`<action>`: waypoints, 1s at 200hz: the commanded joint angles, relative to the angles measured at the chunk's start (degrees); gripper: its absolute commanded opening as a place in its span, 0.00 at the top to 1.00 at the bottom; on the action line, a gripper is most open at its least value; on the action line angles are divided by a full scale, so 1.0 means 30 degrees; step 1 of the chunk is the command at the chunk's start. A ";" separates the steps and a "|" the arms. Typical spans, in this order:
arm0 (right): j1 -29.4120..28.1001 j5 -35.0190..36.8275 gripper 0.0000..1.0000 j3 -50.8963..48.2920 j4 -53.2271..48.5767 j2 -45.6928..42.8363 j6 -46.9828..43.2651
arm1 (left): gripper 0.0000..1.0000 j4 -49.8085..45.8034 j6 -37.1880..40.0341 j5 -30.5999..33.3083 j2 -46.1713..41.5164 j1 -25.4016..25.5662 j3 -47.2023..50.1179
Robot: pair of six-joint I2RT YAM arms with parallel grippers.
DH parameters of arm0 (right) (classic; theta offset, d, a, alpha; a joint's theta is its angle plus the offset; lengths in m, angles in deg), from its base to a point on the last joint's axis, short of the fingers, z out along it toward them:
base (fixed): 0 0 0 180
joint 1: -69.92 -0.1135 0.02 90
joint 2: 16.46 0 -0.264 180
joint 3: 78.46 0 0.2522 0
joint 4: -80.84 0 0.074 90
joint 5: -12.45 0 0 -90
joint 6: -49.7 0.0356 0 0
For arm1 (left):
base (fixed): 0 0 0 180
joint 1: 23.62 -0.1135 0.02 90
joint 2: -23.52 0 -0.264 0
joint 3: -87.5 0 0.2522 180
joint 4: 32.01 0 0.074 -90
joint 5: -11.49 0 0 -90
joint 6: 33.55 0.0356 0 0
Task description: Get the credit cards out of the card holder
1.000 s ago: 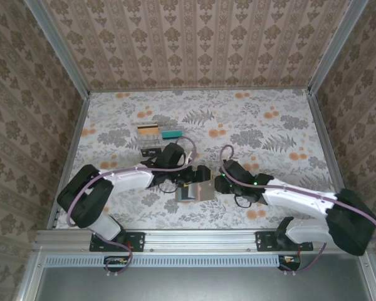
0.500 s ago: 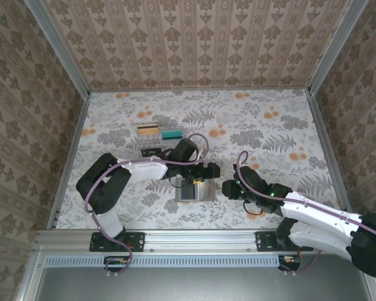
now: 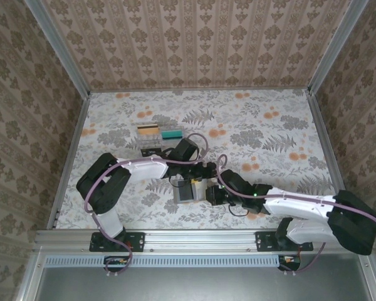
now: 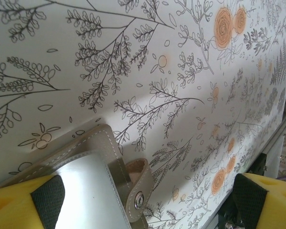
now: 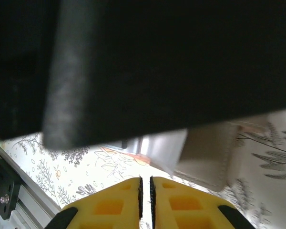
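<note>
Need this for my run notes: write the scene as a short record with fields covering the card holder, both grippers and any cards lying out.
Card holder: lying on the table near the front, bluish inside facing up
Left gripper: wide open, low over the holder, one finger above it
Right gripper: fingers almost together, nothing seen between them, at the holder's right side
Cards out: tan card, teal card and black card, in a clear tray beyond the holder, to the left
</note>
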State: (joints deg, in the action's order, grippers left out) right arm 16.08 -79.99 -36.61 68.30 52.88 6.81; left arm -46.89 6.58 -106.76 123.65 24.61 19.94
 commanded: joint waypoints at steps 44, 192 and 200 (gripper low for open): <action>-0.0543 0.0453 0.86 0.1475 0.1072 0.3040 0.0604 | 0.05 -0.1251 -0.0255 0.0975 -0.2251 -0.1114 0.0052; 0.0105 -0.0417 0.82 0.5140 -0.1362 0.5859 -0.2057 | 0.63 -0.2143 -0.3293 0.3264 -1.0836 -0.2153 0.7947; 0.0211 -0.0796 0.81 0.5420 -0.1392 0.6170 -0.2188 | 0.70 -0.1977 -0.3408 0.3293 -1.0742 -0.2039 0.8082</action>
State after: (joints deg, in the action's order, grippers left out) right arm 15.90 -78.78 -23.69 66.63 69.05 3.21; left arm -55.83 -0.67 -97.49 92.33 17.28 42.78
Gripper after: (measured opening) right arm 0.179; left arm 0.412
